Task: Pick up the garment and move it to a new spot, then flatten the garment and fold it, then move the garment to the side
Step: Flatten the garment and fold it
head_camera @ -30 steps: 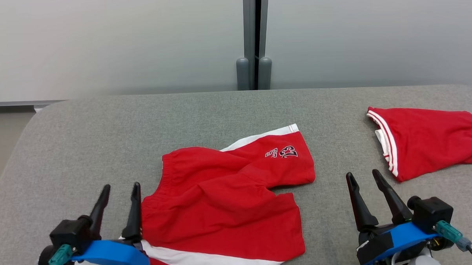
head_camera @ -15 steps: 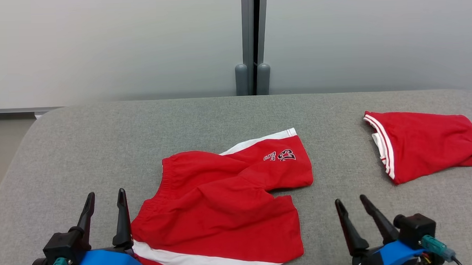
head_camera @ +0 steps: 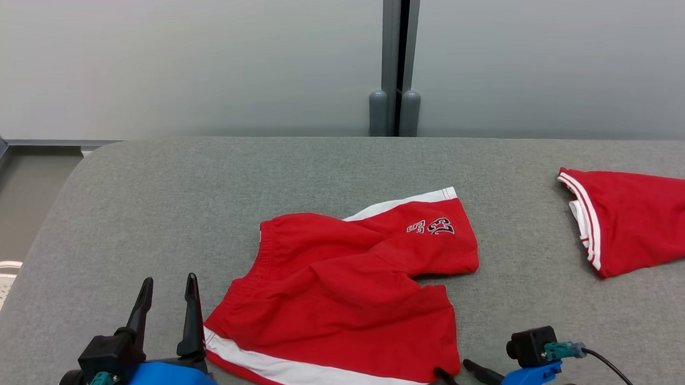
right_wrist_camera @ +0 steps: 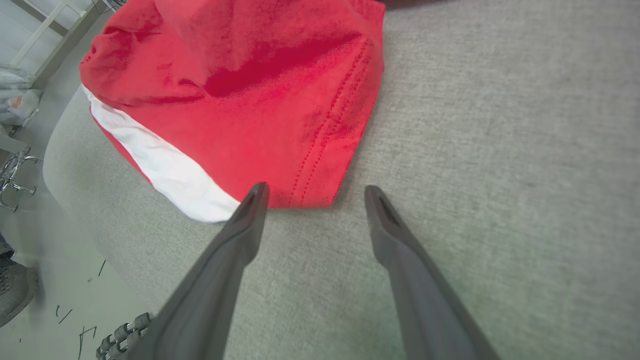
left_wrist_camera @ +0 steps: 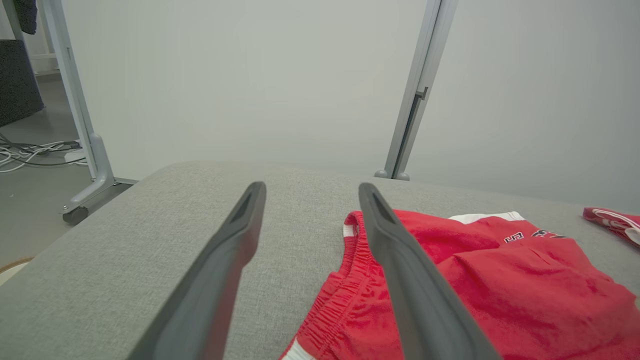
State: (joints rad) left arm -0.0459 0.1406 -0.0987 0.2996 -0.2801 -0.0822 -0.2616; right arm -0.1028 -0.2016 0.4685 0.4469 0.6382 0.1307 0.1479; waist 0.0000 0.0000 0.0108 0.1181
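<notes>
The garment [head_camera: 346, 295], a pair of red shorts with white side stripes and a small number print, lies rumpled on the grey padded table [head_camera: 206, 191]. My left gripper [head_camera: 170, 278] stands open just left of the waistband, its right finger beside the elastic edge [left_wrist_camera: 350, 280]. In the left wrist view the left gripper [left_wrist_camera: 311, 187] has nothing between its fingers. My right gripper [head_camera: 453, 367] is low at the near edge, open. In the right wrist view the right gripper [right_wrist_camera: 316, 188] points at the garment's [right_wrist_camera: 250, 90] near leg hem, the left fingertip at the hem's edge.
A second red garment [head_camera: 645, 222] with white trim lies at the table's far right. A grey post [head_camera: 395, 59] splits the pale wall behind. The table's rounded left edge drops to the floor [head_camera: 12, 192]. A chair base [right_wrist_camera: 12, 175] stands below the near edge.
The head camera has turned, shifting the whole picture rightward. My right gripper has dropped low and swung left toward the shorts' near leg hem. The left gripper stays beside the waistband.
</notes>
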